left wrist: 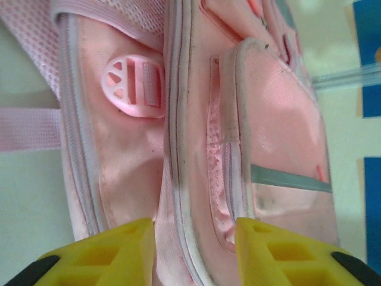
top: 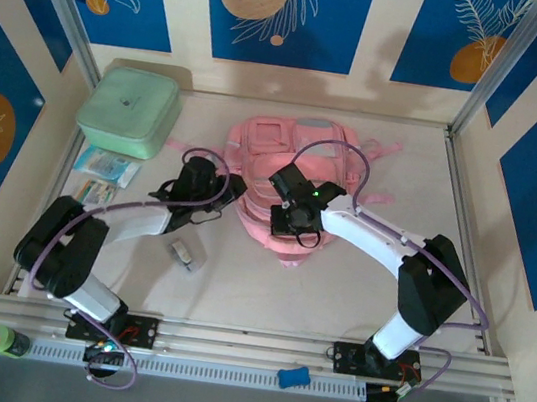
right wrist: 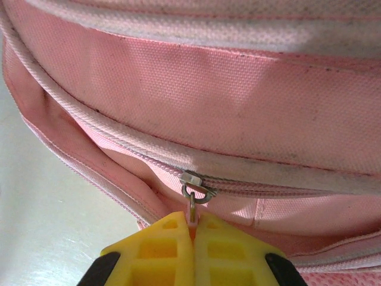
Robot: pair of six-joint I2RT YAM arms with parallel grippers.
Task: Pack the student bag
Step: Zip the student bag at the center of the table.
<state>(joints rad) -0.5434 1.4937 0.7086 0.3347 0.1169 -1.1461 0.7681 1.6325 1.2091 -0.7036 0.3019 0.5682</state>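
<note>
bag (top: 275, 143): pink, lies flat on the table (top: 334, 302), at centre toward 12 o'clock in the top view. its near edge points to 6 o'clock.

left gripper (top: 222, 190): at the bag's 8 o'clock edge. in the left wrist view the left gripper (left wrist: 193, 256) has its yellow fingers (left wrist: 101, 256) set apart. the piped side seam of the bag (left wrist: 196, 119) runs up between them toward 12 o'clock. nothing is clamped. a pink buckle (left wrist: 134, 85) sits on the side panel at 11 o'clock, and a strap (left wrist: 30, 128) leaves the frame at 9 o'clock.

right gripper (top: 295, 223): over the bag's 6 o'clock edge. in the right wrist view the right gripper (right wrist: 193, 238) has its fingers pressed together on the zip pull (right wrist: 194, 205). the pull hangs from the slider (right wrist: 191, 177) on the zip line of the bag (right wrist: 208, 89). bare table shows at 8 o'clock.

other items, top view:
- green box (top: 130, 110), at 9 to 10 o'clock of the bag, apart from it.
- two flat packets (top: 102, 176), just at 6 o'clock of the box.
- small grey item (top: 183, 254), at 6 o'clock of the left gripper.
- blue item (top: 293, 376), on the front rail at 6 o'clock.
</note>
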